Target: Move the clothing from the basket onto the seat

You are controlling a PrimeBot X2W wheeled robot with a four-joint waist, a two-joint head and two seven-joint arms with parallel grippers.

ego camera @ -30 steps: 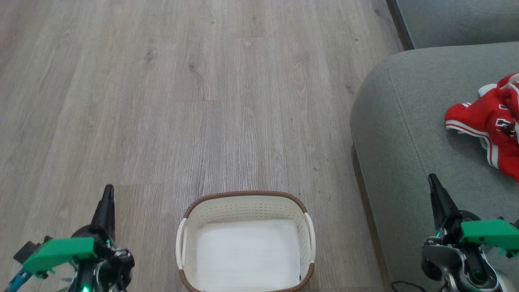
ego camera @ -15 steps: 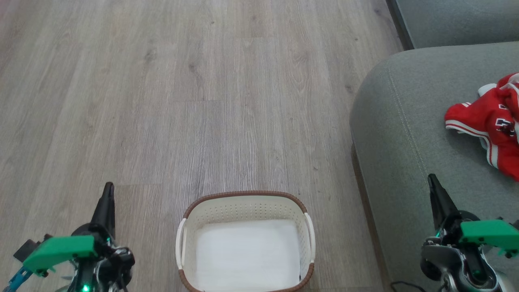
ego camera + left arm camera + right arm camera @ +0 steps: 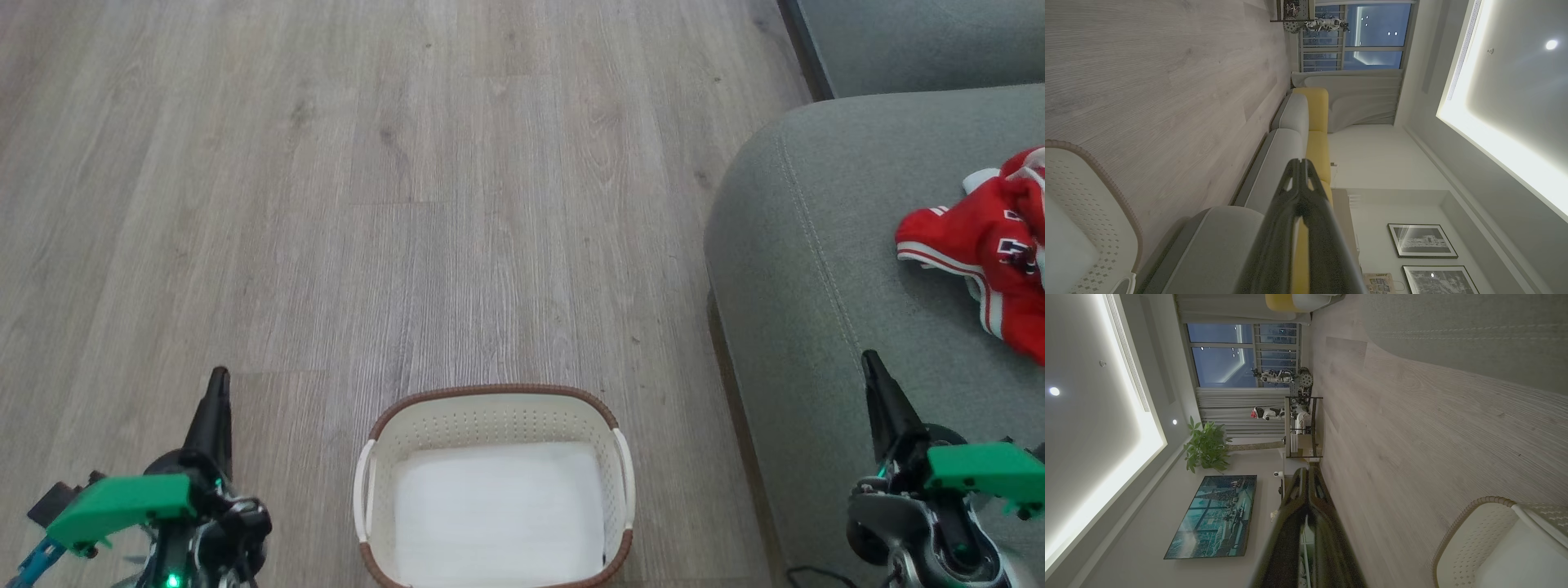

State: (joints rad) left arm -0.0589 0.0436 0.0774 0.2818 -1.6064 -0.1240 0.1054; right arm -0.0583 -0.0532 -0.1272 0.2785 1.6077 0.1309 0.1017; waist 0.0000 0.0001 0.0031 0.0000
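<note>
Jaws of the left gripper [image 3: 217,392] and of the right gripper [image 3: 875,384] are pressed together into one dark point each, and they pinch nothing; the two wrist views show the same closed tips. The clothing [image 3: 984,245] lies on the seat [image 3: 800,269] as a crumpled red heap with white-and-red stripes. The right edge of the head view cuts it off, so its full extent cannot be told, and the dark lettering is too small to read. The seat stands to the right of the basket [image 3: 492,390], with a strip of floor [image 3: 408,204] between them. The basket rests on the floor between the two grippers. Its white bottom lies bare, and its near rim is cut off by the lower edge of the head view. The right gripper hangs over the front part of the seat, well apart from the clothing, and the left one is over the floor.
</note>
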